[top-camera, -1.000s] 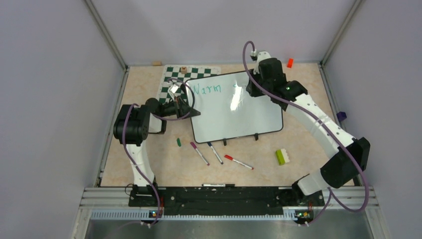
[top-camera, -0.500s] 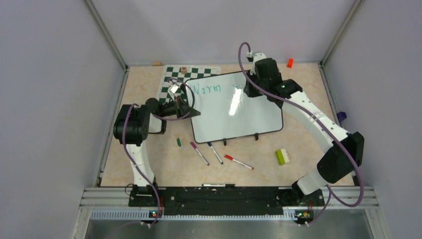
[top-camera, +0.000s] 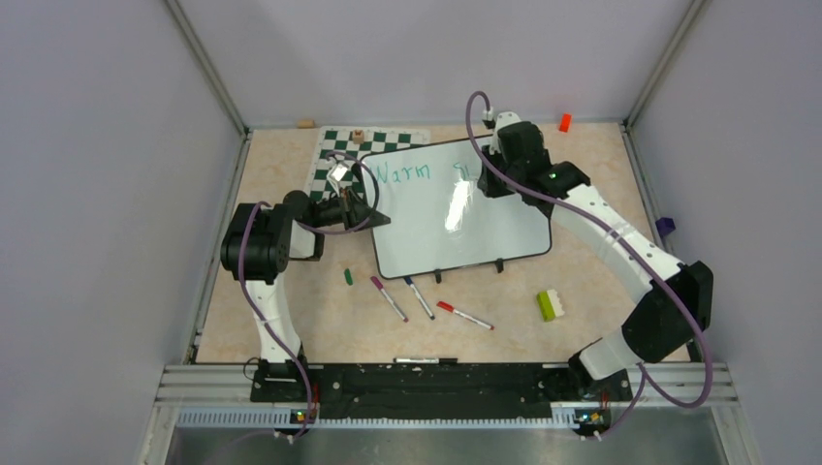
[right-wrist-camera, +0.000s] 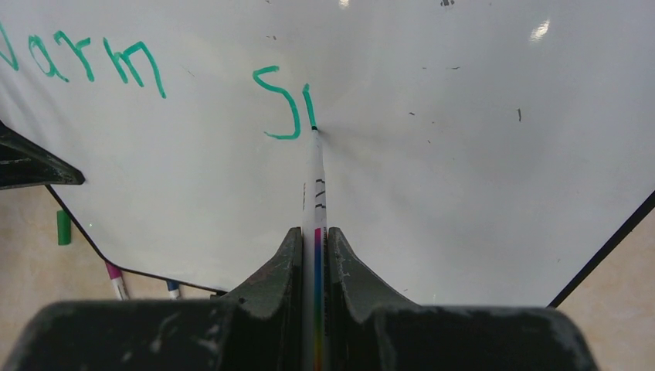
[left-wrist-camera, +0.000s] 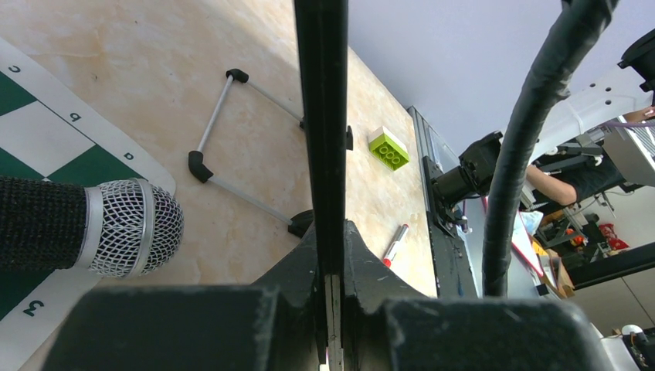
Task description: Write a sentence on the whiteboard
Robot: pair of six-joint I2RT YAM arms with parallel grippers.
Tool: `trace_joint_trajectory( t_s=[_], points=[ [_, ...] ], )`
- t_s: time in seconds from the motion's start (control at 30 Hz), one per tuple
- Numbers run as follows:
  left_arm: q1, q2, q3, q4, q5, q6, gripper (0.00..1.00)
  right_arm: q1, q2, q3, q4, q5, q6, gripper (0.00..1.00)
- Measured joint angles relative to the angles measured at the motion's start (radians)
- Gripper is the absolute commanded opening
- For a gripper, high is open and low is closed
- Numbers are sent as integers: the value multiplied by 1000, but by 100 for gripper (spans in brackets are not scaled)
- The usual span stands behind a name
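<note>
The glossy white whiteboard [top-camera: 456,223], thin black rim and rounded corners, is held tilted above mid-table, overlapping a green-and-white checkered mat [top-camera: 334,155]. Its teal handwritten sentence [right-wrist-camera: 93,62] shows "Warm", "S" and one stroke. The right gripper [right-wrist-camera: 315,243] clamps a slim white marker [right-wrist-camera: 317,178], tip touching the board. The left gripper [left-wrist-camera: 330,247] pinches the board's rim.

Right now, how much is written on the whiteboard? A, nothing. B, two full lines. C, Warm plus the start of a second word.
C: the whiteboard shows the sentence only as far as teal Warm, an S and one further stroke, where the marker tip rests.
</note>
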Motion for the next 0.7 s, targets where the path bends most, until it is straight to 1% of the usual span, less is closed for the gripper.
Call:
trace_joint_trajectory(
  t_s=[0.23,0.43,0.7],
  points=[
    [0,0,0,0,0,1,0,0,2,6,-3,3,1,0],
    [2,0,0,-1,-8,-1,0,-9,40,68,-8,13,-1,0],
    [3,0,0,-7,-11,-3,0,-20,43,69,-7,28,2,0]
  ],
)
